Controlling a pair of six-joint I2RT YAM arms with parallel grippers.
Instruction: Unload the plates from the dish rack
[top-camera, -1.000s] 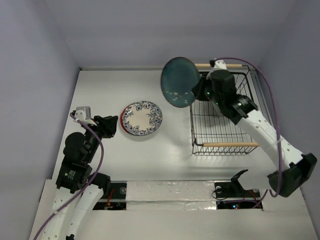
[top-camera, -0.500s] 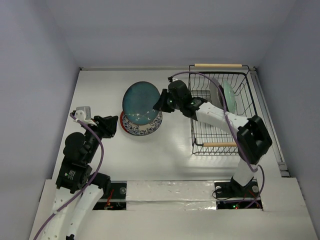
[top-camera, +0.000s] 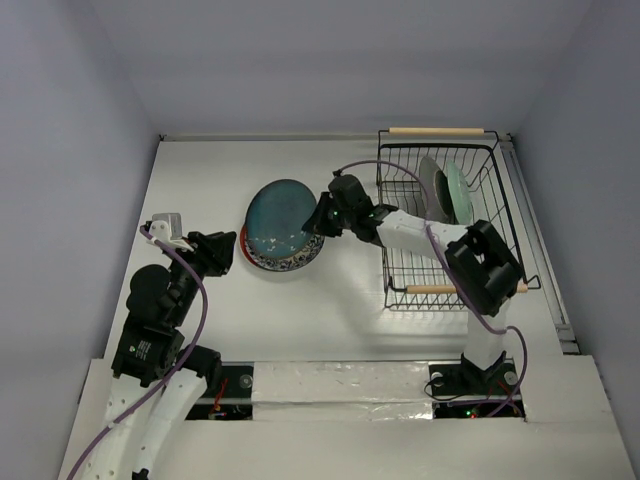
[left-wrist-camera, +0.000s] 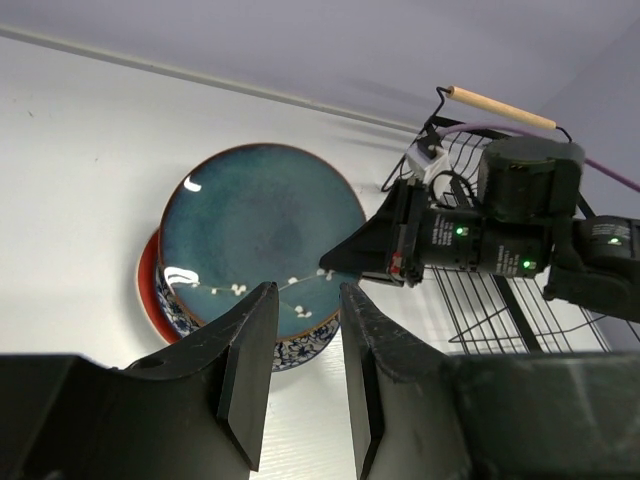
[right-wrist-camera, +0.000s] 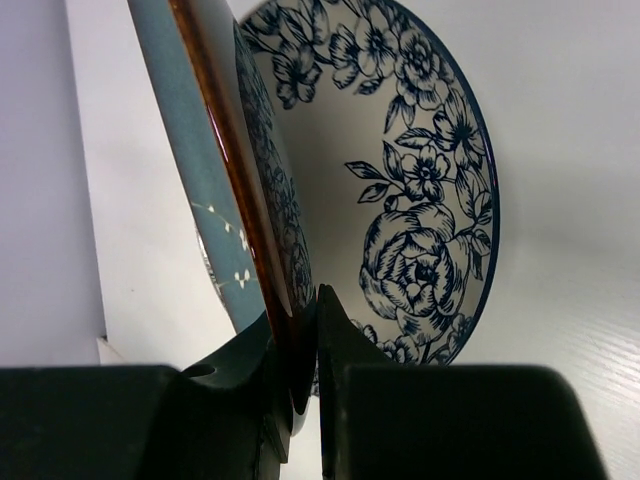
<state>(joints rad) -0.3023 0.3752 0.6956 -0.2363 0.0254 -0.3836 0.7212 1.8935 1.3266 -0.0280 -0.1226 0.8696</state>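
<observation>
My right gripper (top-camera: 322, 216) is shut on the rim of the dark teal plate (top-camera: 279, 217) and holds it tilted, low over a stack left of the rack. The stack is the blue floral plate (top-camera: 300, 260) on the red plate (top-camera: 243, 245). In the right wrist view the fingers (right-wrist-camera: 335, 330) pinch the teal rim (right-wrist-camera: 190, 190), with the floral plate (right-wrist-camera: 410, 190) just behind. The black wire dish rack (top-camera: 440, 262) holds a mint green plate (top-camera: 458, 192) and a pale plate (top-camera: 432, 183), both on edge. My left gripper (left-wrist-camera: 305, 292) is open and empty, left of the stack.
The rack's wooden handles (top-camera: 436, 130) lie at its far and near ends. The right arm reaches from the rack side across to the stack. Grey walls close in the white table (top-camera: 200, 180) on the left, back and right.
The right gripper carried the teal plate from above the rack leftward and down to just over the floral plate. The left arm has not moved.
</observation>
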